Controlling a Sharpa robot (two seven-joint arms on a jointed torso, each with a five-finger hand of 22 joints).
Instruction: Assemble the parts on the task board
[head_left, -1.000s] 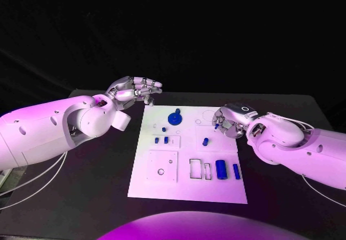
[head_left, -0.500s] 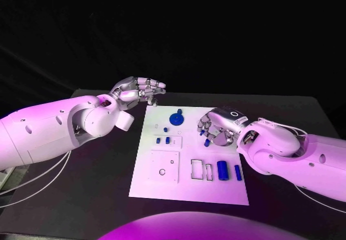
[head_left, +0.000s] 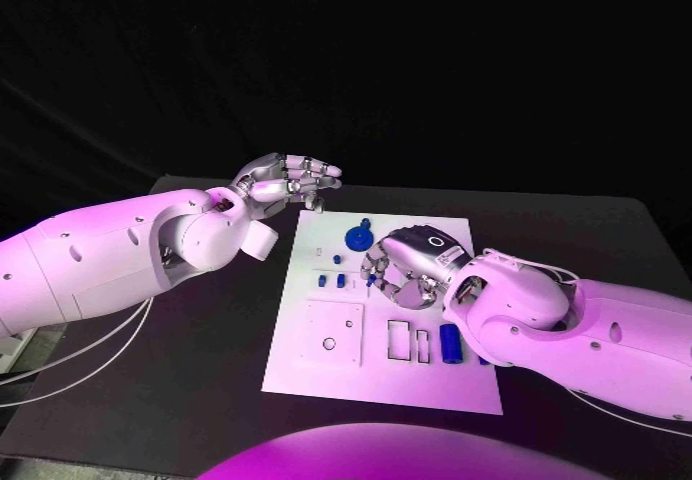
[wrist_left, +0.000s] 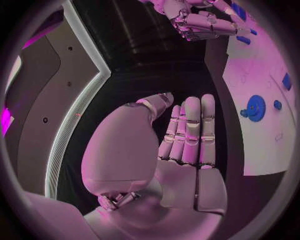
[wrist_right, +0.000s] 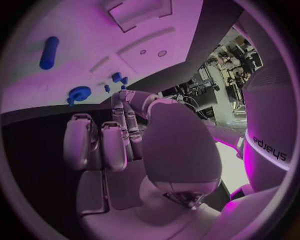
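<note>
The white task board lies in the middle of the black table. A blue gear stands near its far edge, small blue pegs stand below it, and a blue cylinder lies at the near right. My right hand hangs over the board's middle, fingers curled down. A small blue part shows right at its fingertips; I cannot tell whether it is pinched. My left hand hovers off the board's far left corner and holds nothing; in the left wrist view its fingers are straight.
Rectangular slots and a round hole mark the board's near half. Bare black table surrounds the board. In the right wrist view the gear and cylinder lie beyond my fingers.
My right hand has moved left from the board's right edge to over its middle, covering the small blue piece that lay there. The left hand has barely moved.
</note>
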